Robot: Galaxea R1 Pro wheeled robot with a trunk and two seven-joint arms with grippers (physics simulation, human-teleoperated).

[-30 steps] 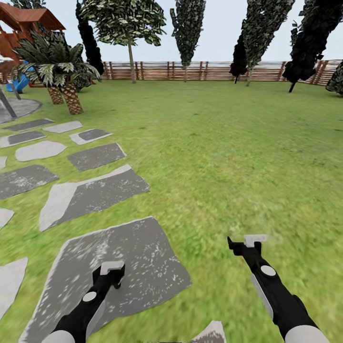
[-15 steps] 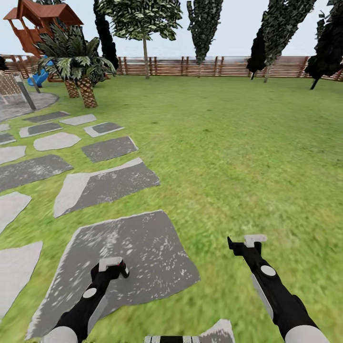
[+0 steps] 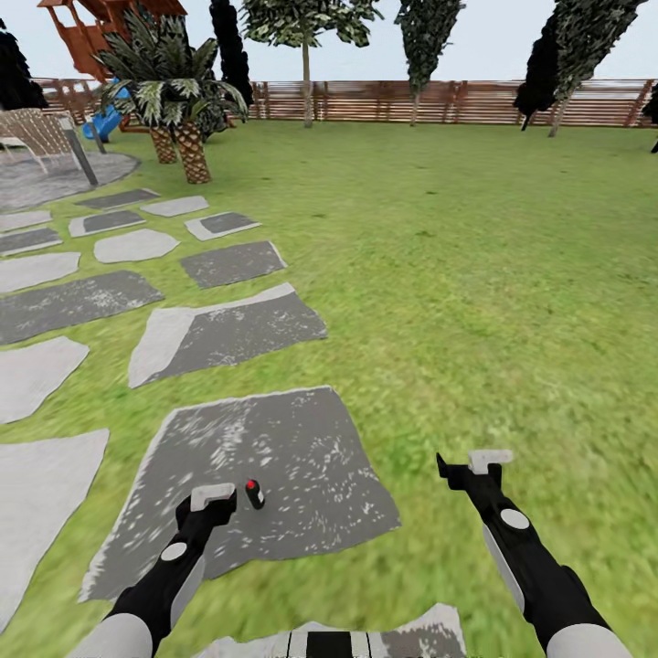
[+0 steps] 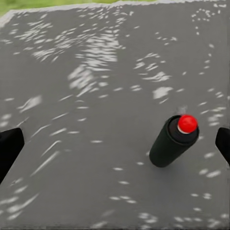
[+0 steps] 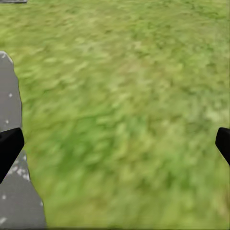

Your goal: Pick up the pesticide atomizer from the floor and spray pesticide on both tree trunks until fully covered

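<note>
The pesticide atomizer (image 3: pixel 255 494), a dark can with a red cap, is standing on a grey stone slab (image 3: pixel 302 439) just beside the left end effector (image 3: pixel 213 498). The left wrist view is showing it (image 4: pixel 172 140) tilted between widely spread fingertips (image 4: pixel 9 148). The right end effector (image 3: pixel 475 463) is hanging over grass (image 5: pixel 129 96), its fingers (image 5: pixel 223 143) also spread apart. Trees (image 3: pixel 306 23) are lining the far fence (image 3: pixel 366 100).
</note>
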